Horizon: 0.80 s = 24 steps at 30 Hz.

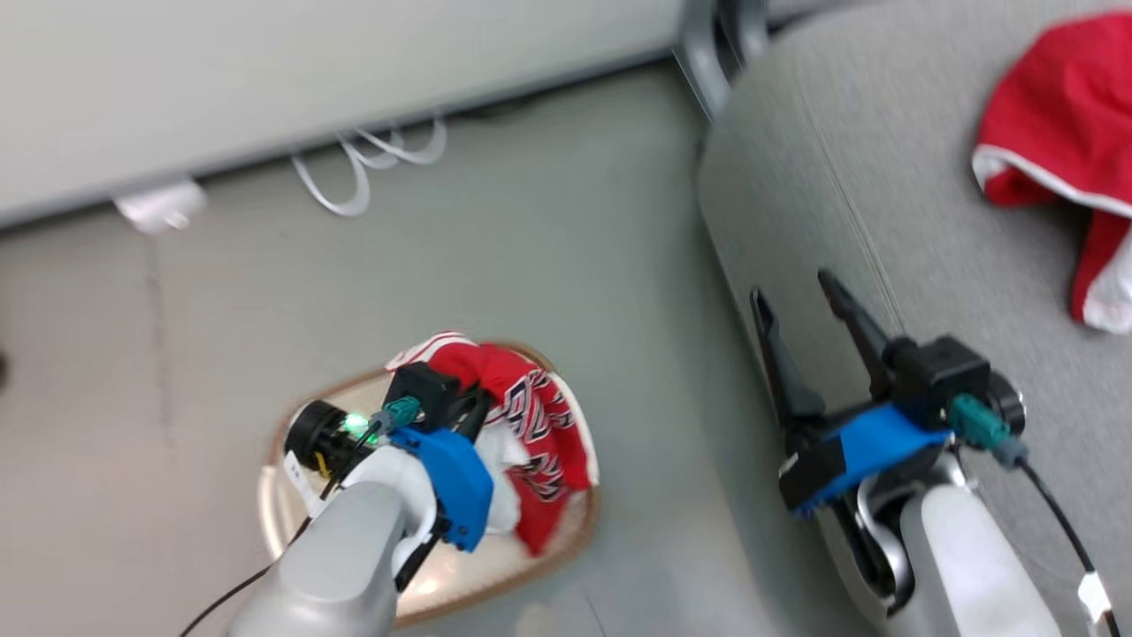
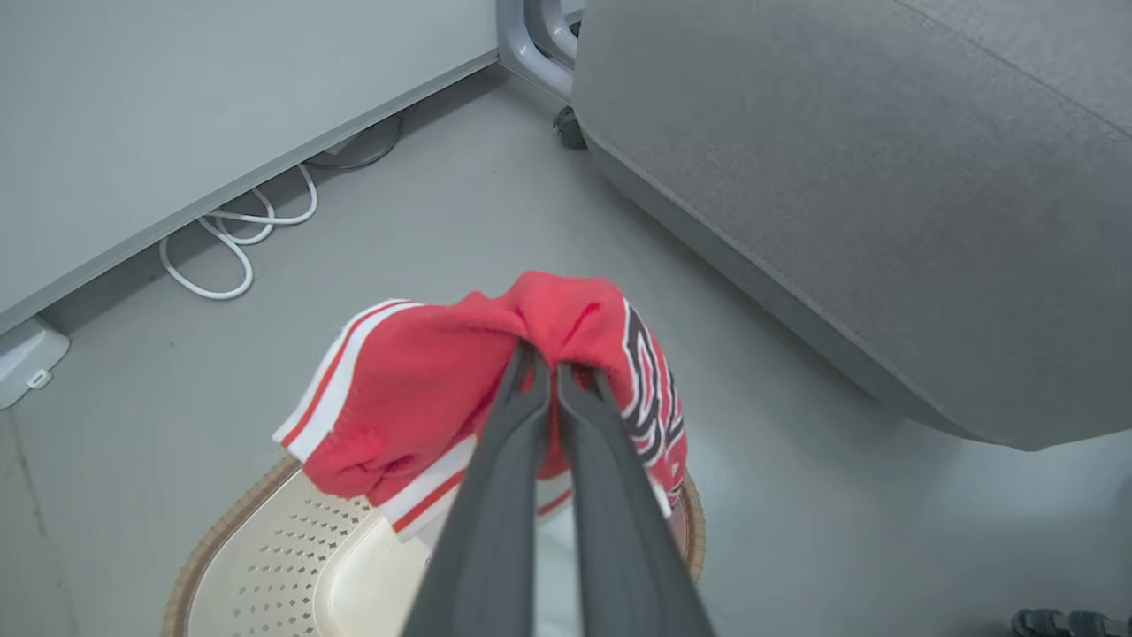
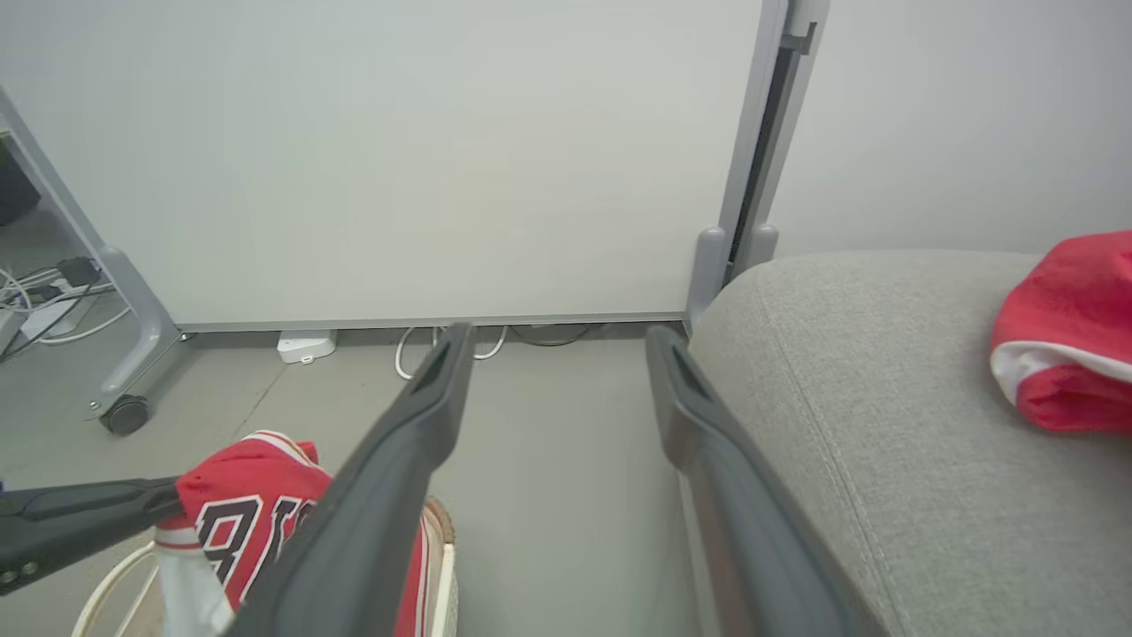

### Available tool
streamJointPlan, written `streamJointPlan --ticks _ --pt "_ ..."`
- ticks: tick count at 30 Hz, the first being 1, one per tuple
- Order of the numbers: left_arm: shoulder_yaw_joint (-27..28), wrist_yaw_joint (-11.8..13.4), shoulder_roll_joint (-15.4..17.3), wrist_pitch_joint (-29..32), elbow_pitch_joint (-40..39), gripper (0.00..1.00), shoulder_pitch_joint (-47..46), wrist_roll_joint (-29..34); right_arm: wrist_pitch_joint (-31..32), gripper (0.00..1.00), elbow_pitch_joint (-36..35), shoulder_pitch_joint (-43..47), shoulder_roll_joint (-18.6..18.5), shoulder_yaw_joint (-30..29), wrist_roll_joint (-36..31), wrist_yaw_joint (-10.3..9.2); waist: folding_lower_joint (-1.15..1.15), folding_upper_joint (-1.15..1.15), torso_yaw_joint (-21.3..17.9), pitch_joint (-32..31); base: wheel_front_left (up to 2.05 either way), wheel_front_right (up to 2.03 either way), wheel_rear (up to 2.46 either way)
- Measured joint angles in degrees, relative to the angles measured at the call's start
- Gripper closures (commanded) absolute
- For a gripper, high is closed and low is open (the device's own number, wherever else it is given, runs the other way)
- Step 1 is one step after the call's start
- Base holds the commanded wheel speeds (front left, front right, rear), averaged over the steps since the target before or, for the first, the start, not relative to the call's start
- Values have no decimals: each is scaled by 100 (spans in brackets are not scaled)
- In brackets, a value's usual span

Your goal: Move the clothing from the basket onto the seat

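The red-and-white striped jersey with dark lettering hangs bunched over the cream basket, lifted partly out of it. My left gripper is shut on a fold at its top; in the head view this gripper stands over the basket with the jersey draped to its right. The plain red garment with white edging lies on the grey seat at the far right. My right gripper is open and holds nothing, at the seat's left edge. The right wrist view shows the jersey low on the left.
White cable loops lie on the floor along the base of a pale wall panel. A grey panel leg with a caster stands at the left. A strip of grey floor separates the basket from the seat.
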Motion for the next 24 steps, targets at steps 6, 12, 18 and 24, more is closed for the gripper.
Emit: streamJointPlan --ticks 6,12,18,24 --pt "-609 -1 -29 66 -843 100 -1 -850 278 0 -214 550 -24 -26 10 0 0 0 493 -762 0 0 0" --pt "-1031 -2 -29 249 -1484 100 -355 -1553 456 0 -314 884 -20 32 29 0 0 0 920 -1316 0 0 0" --pt "-1366 33 -32 512 -1902 100 -720 -2100 565 0 -367 1009 -20 144 62 0 1 0 1212 -1690 0 0 0" --pt "-1649 256 -32 575 -2111 100 -971 -2501 613 0 -401 1020 -18 234 88 0 2 0 1306 -1866 0 0 0"
